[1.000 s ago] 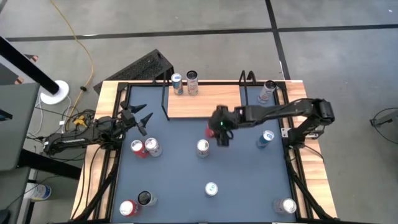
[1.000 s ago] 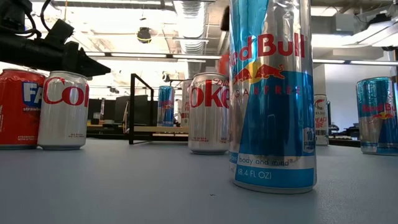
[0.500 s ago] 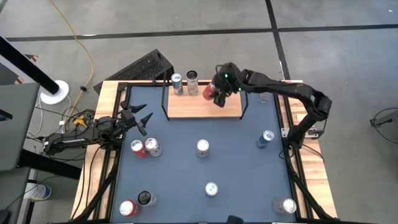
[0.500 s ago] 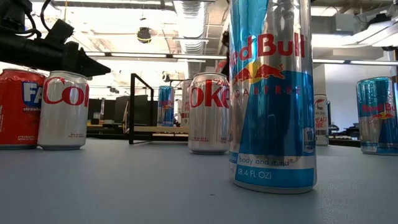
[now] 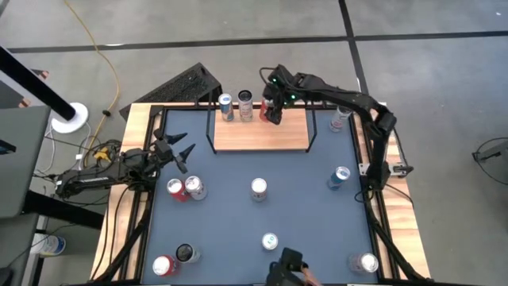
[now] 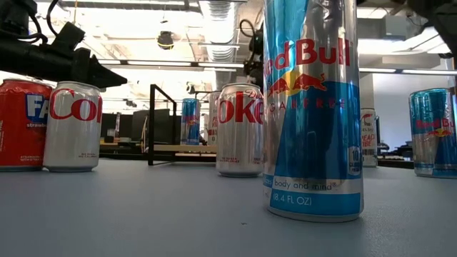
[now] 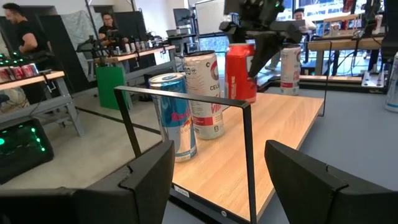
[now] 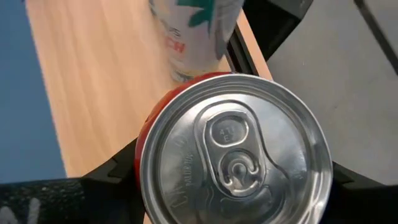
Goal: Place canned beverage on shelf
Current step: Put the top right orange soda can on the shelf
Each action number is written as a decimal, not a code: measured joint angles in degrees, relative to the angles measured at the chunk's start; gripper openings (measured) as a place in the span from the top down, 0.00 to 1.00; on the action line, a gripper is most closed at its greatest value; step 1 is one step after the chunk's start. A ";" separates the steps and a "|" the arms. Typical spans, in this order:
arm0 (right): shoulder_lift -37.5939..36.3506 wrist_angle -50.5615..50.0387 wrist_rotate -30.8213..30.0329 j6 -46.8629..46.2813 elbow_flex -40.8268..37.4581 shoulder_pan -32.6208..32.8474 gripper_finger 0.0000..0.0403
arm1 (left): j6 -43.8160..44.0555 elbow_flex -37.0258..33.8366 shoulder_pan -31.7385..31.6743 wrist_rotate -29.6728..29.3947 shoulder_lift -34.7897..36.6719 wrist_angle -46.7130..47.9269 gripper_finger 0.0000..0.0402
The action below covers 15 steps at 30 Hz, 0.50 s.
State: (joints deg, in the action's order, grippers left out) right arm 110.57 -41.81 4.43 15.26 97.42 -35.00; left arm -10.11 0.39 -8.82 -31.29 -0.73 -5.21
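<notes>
My right gripper [image 5: 271,108] is shut on a red can [image 7: 240,71] over the far part of the shelf [image 5: 258,133], a light-wood board with black wire side frames. The can stands upright beside a white can [image 7: 203,93] and a blue can [image 7: 176,116], both standing on the board's far left. Its silver top [image 8: 233,149] fills the right wrist view. My left gripper [image 5: 181,148] waits open at the table's left edge, level, pointing toward the shelf and touching nothing. My right gripper pinches the red can's side wall just under its top rim [image 8: 149,155], one finger [image 8: 115,171] on each side. The fingers slant down at it from above and the table's right. The can is upright over the board; I cannot tell whether its base touches it.
Several more cans stand on the blue tabletop [image 5: 302,214]: two at the left [image 5: 185,188], one mid-table [image 5: 259,188], one nearer [image 5: 270,241], a blue one at the right [image 5: 339,177], others in the near corners. One can [image 5: 341,117] stands right of the shelf. A dark object [image 5: 287,266] shows at the near edge.
My right gripper has carried the red can from above mid-table toward the far edge, over the shelf, then a little left to beside the white can. The can has stayed upright in the hold. A dark object has come in at the near edge.
</notes>
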 joint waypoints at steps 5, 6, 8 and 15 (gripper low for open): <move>2.91 -0.29 -0.29 0.04 1.07 -0.68 0.30 | 0.02 0.01 0.00 0.02 0.00 0.02 0.40; 3.21 -0.11 -0.57 0.06 1.18 -0.76 0.29 | 0.02 0.01 0.00 -0.01 0.00 0.00 0.40; 3.93 -0.87 -1.73 0.12 1.18 -1.14 0.29 | 0.02 0.01 0.00 -0.03 0.00 0.02 0.40; 4.00 -1.29 -2.23 0.09 1.25 -1.24 0.29 | 0.02 0.01 0.00 -0.02 0.00 0.02 0.40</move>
State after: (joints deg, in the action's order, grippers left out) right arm 114.57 -43.10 2.20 15.35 98.67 -36.24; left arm -10.09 0.40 -8.82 -31.31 -0.73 -5.19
